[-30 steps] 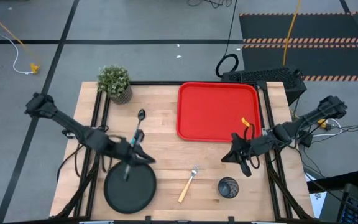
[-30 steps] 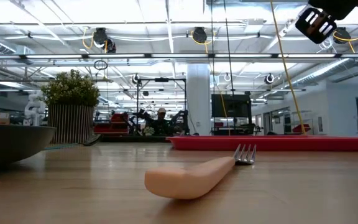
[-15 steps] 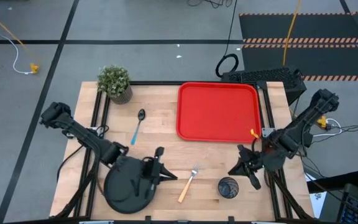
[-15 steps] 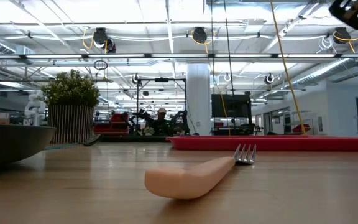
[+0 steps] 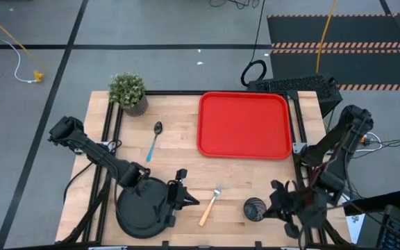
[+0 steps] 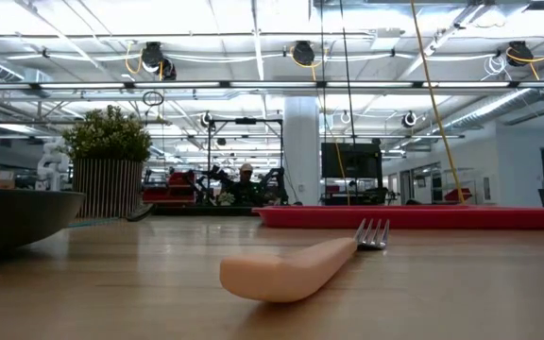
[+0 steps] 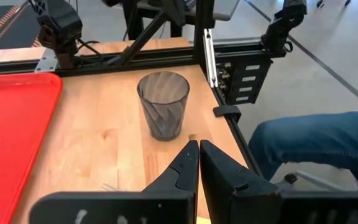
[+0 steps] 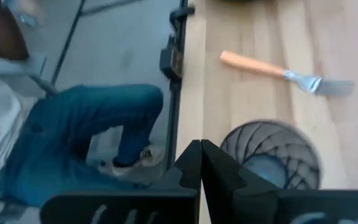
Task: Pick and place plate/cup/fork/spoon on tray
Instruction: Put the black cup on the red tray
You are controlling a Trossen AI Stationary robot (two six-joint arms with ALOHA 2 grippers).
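Observation:
The black plate (image 5: 141, 208) lies flat at the table's near left and shows in the low view (image 6: 12, 215). My left gripper (image 5: 192, 201) is shut and hovers over the plate's right edge, pointing at the fork (image 5: 212, 205). The dark cup (image 5: 255, 209) stands upright at the near right and also shows in the left wrist view (image 7: 163, 106). My right gripper (image 5: 278, 198) is shut just right of the cup (image 8: 272, 155). The blue-handled spoon (image 5: 153, 142) lies left of the red tray (image 5: 244, 125).
A potted plant (image 5: 129, 92) stands at the far left corner. A person in jeans (image 8: 92, 137) sits off the table's near edge and also shows in the left wrist view (image 7: 316, 143). Bare wood lies between the fork and the tray.
My left gripper has gone from beside the spoon toward the near edge and right, across the plate to its right edge. My right gripper has gone from the tray's near right corner toward the near edge, ending beside the cup, and has left the low view.

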